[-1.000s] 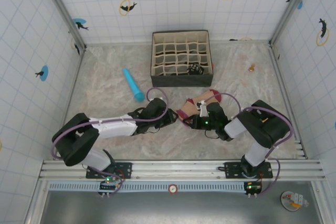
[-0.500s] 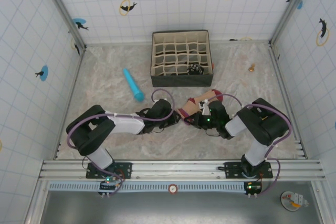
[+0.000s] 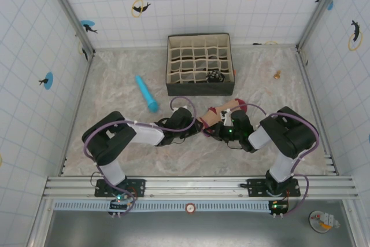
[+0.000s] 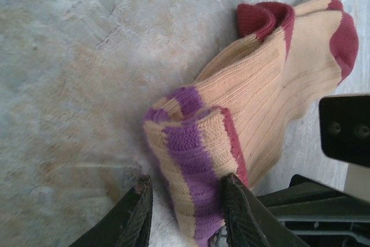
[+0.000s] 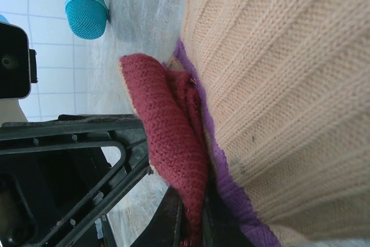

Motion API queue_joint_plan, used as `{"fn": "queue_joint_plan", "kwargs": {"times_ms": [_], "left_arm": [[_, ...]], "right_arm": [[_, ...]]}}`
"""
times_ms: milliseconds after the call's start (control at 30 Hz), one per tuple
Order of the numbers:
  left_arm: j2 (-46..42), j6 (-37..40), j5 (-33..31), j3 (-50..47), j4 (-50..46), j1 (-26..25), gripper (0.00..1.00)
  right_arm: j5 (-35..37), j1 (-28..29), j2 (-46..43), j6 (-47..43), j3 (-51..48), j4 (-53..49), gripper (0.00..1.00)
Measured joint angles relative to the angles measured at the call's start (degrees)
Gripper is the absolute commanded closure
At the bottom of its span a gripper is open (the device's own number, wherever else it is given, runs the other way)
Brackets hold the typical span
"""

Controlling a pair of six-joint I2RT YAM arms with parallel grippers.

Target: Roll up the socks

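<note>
Left gripper [image 3: 195,126] and right gripper [image 3: 215,130] are meeting nose to nose on the tabletop [image 3: 115,108] in the top view. Both are working on the peach sock [image 3: 223,112], which is lying between them and angling up-right toward the divider box [image 3: 199,89]. Blue cylinder [image 3: 146,92] is lying well off to the left, not involved. A dark bundle [image 3: 215,76] is sitting in one box compartment, too small to identify.

Left wrist view: the left gripper's jaws are straddling the folded-over striped cuff, its purple and maroon bands doubled on themselves. The fingers [image 4: 137,212] are sitting close on each side, but I can't tell whether they are actually pinching. The rest of the sock is trailing away flat on the tabletop, maroon patches at the far end.

Right wrist view: the right gripper is closed, pinching a maroon fold beside the purple band between its fingers. The ribbed peach body is running alongside, and the cylinder's tip is showing at the top.

Step, as I'm judging it: the roll is only starting. One turn is made at the cuff and most of the length is lying unrolled. The next move is calling for the left gripper to get a firm hold on the fold. The bundle then needs turning over toward the toe, tight enough that it isn't springing open when the right gripper re-grips.
</note>
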Motion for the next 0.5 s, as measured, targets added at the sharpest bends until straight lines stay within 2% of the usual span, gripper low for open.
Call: {"fn": "queue_joint_plan", "kwargs": {"times_ms": [100, 133, 200, 300, 333, 500], "left_arm": [[1.09, -0.68, 0.04, 0.44, 1.49, 0.00, 0.66], [1.36, -0.87, 0.11, 0.46, 1.88, 0.00, 0.70], [1.92, -1.66, 0.20, 0.50, 2.47, 0.00, 0.86], [2.23, -2.21, 0.42, 0.66, 2.97, 0.22, 1.00], [2.23, -2.38, 0.61, 0.70, 2.93, 0.35, 1.00], [1.99, -2.56, 1.27, 1.66, 0.55, 0.37, 1.00]], "right_arm": [[-0.46, -0.26, 0.46, 0.50, -0.02, 0.70, 1.00], [-0.50, -0.31, 0.52, 0.70, -0.02, 0.83, 1.00], [-0.81, -0.57, 0.70, 1.01, -0.07, 1.14, 1.00], [-0.90, -0.87, 0.72, 1.27, -0.31, 1.51, 1.00], [-0.98, -1.03, 0.70, 1.31, -0.46, 1.66, 1.00], [-0.63, -1.38, -1.68, -0.22, -0.81, -0.39, 0.70]]}}
